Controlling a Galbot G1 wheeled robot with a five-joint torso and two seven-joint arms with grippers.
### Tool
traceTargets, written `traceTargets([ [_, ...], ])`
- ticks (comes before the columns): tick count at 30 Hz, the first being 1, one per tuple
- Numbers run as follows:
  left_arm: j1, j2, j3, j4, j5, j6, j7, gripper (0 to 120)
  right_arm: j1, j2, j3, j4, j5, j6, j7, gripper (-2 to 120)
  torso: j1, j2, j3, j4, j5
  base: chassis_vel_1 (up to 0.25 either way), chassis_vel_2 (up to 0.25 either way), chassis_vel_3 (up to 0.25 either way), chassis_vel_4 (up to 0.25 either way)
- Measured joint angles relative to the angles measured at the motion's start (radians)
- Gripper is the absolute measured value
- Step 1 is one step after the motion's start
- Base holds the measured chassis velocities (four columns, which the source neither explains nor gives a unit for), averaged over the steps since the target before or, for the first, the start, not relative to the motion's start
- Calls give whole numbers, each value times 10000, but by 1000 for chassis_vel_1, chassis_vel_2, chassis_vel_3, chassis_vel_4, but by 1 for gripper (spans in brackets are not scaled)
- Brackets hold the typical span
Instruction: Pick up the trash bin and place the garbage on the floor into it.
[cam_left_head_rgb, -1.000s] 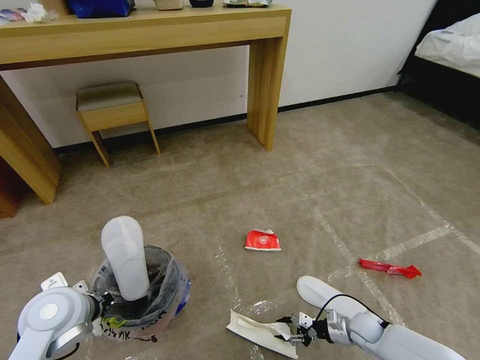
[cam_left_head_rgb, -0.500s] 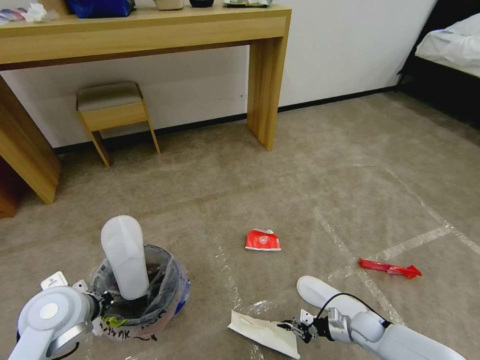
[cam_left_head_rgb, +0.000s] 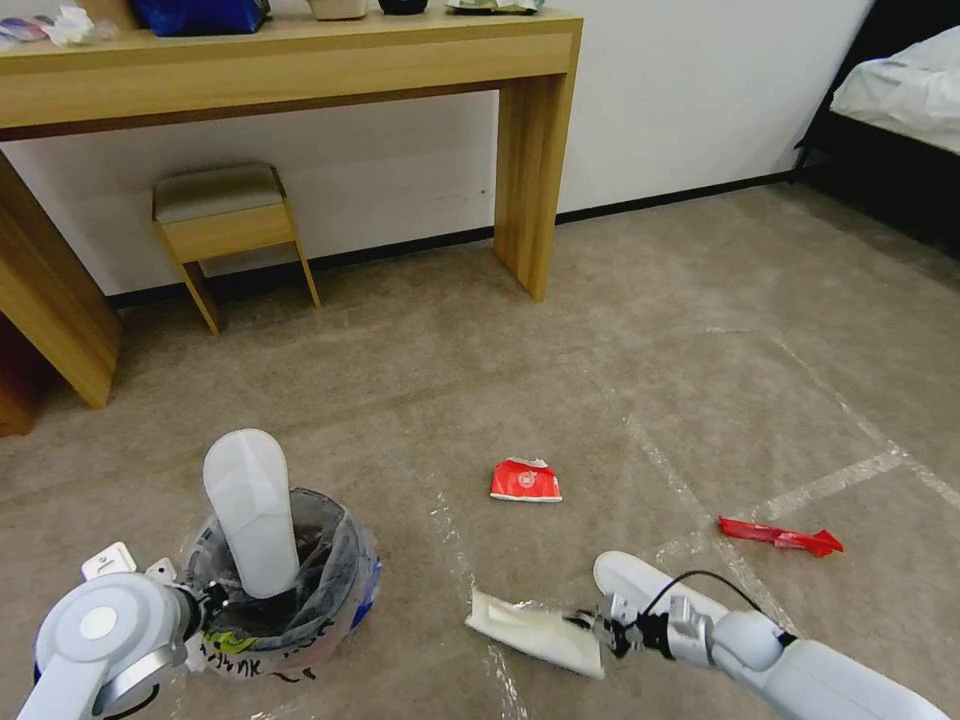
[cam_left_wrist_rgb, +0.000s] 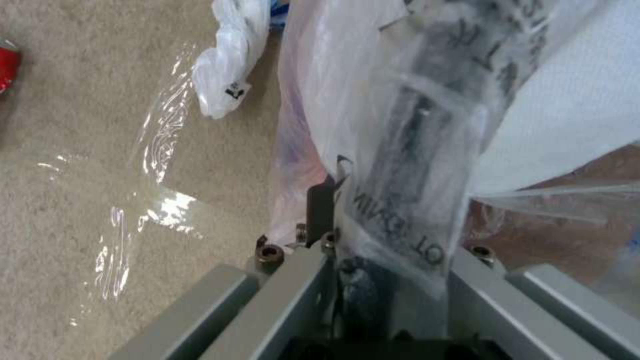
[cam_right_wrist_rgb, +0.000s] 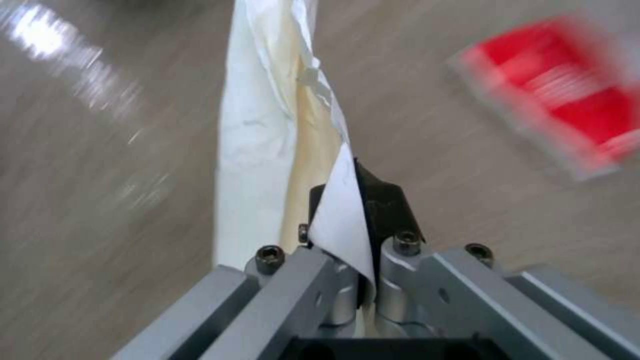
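Right gripper (cam_left_head_rgb: 603, 632): jaws clamped on one edge of the crumpled beige paper (cam_left_head_rgb: 535, 628), low over the floor (cam_left_head_rgb: 600, 380); a thin hold, so the sheet may tear or slip out in transit. Left gripper (cam_left_head_rgb: 205, 605): closed on the rim of the trash bin (cam_left_head_rgb: 300, 590) (a white slipper sole (cam_left_head_rgb: 250, 510) juts upright from it, narrowing the opening). The second sole (cam_left_head_rgb: 640, 582) lies under the right forearm, farther off the red carton (cam_left_head_rgb: 525, 481) and red wrapper (cam_left_head_rgb: 780, 537), none blocking the route.
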Motion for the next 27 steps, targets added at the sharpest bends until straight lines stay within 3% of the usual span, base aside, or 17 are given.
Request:
traceTargets([
  [8, -114, 151, 37, -37, -234, -50, -49, 0, 623, -1369, 1318, 1193, 1549, -43, 35, 0, 0, 0, -1, -2, -2, 0, 0, 0, 0],
  [14, -141, 239, 17, -19, -387, -76, -106, 0, 1196, -1842, 2347, 1686, 2161, -8, 433, 0, 0, 0, -1, -3, -2, 0, 0, 0, 0],
  [20, -135, 238, 14, 52, -413, -77, -107, 0, 1595, -1639, 3257, 2445, 2702, 115, 749, 0, 0, 0, -1, -3, -3, 0, 0, 0, 0],
  [27, -201, 184, 64, 53, -436, -88, -106, 0, 2454, -772, 2907, 3628, 3880, 442, 645, 0, 0, -1, -1, -1, -2, 0, 0, 0, 0],
])
